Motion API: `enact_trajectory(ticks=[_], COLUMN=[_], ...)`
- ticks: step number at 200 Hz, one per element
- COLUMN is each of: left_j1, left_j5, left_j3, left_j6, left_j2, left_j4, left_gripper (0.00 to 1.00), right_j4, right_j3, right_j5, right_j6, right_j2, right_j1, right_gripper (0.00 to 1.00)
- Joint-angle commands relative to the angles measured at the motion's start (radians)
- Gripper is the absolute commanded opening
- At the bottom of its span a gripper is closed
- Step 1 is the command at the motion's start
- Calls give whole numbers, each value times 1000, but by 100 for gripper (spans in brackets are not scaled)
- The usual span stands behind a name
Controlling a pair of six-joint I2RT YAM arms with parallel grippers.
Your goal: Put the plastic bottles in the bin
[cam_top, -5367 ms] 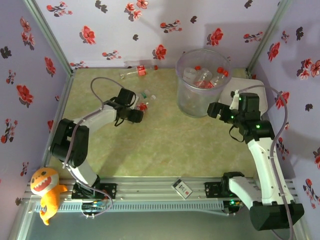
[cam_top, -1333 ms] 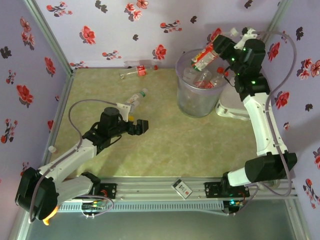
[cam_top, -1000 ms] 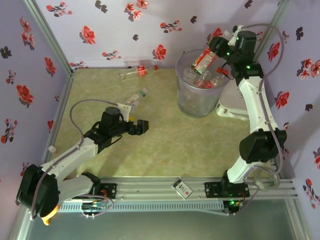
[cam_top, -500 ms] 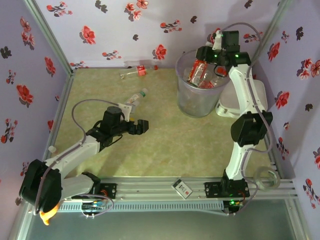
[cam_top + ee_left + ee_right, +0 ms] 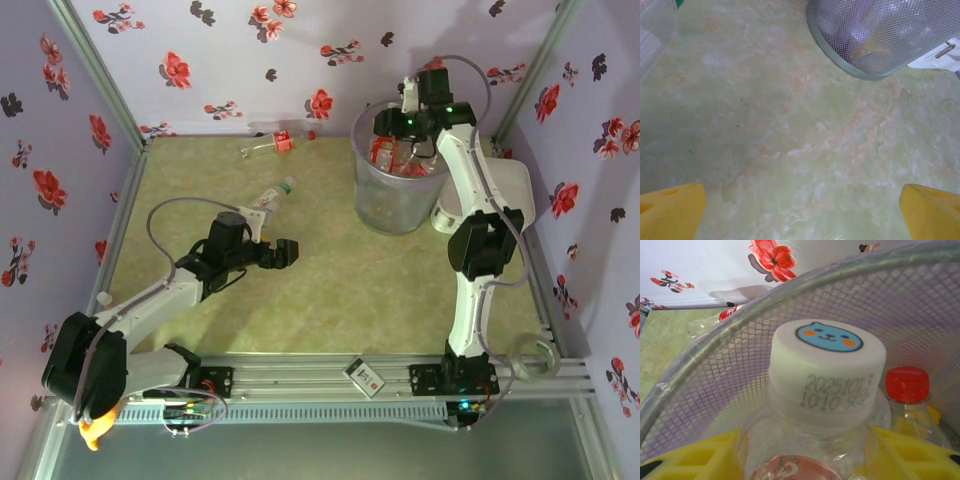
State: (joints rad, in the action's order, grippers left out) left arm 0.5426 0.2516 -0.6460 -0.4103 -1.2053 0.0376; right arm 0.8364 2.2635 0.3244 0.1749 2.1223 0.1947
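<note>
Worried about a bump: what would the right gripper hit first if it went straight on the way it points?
Probably the bin's mesh wall, right behind the white-capped bottle held in the right gripper; depth is hard to judge.

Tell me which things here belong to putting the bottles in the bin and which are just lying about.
Belong to the job: bin; white-capped bottle in the right gripper; red-capped bottle inside the bin; bottle near the left gripper; bottle by the back wall.
Just lying about: white lid; orange toy; small card on the front rail.
</note>
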Motion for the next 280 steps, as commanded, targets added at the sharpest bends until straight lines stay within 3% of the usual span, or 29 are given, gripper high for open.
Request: enact_trajectory(ticks=[1,28,97,156,182,223,259,280], left_j1=[-9,-9,-9,-9,-9,-9,-8,-10], left_j5=[11,11,11,11,11,10,10,6], left_j3=[-34,-30,-45,-41,-40,-35,-29,-27], left_j6=[-4,1,2,11,8,8,5,5], left_j2=[-4,6,-6,6,1,13,22,25], left_j4=[30,21,24,14,22,15,12,12], left_gripper=[100,100,100,100,100,100,100,100], right_j4=[82,87,39,29,-11,-32,-27,-46], right_j3=[6,8,48,26,-15,-19,-9,-88], right_j5=[-40,-50,-89,-136,-121,-101,-106,-104], right_j6=[-23,-25,-16,-29,-9,3,8,9], right_j2=[64,80,-6,-136,-167,-114,-41,-47], right_j1=[20,22,25,23,25,25,25,30], right_gripper=[58,74,95,98,92,68,58,56])
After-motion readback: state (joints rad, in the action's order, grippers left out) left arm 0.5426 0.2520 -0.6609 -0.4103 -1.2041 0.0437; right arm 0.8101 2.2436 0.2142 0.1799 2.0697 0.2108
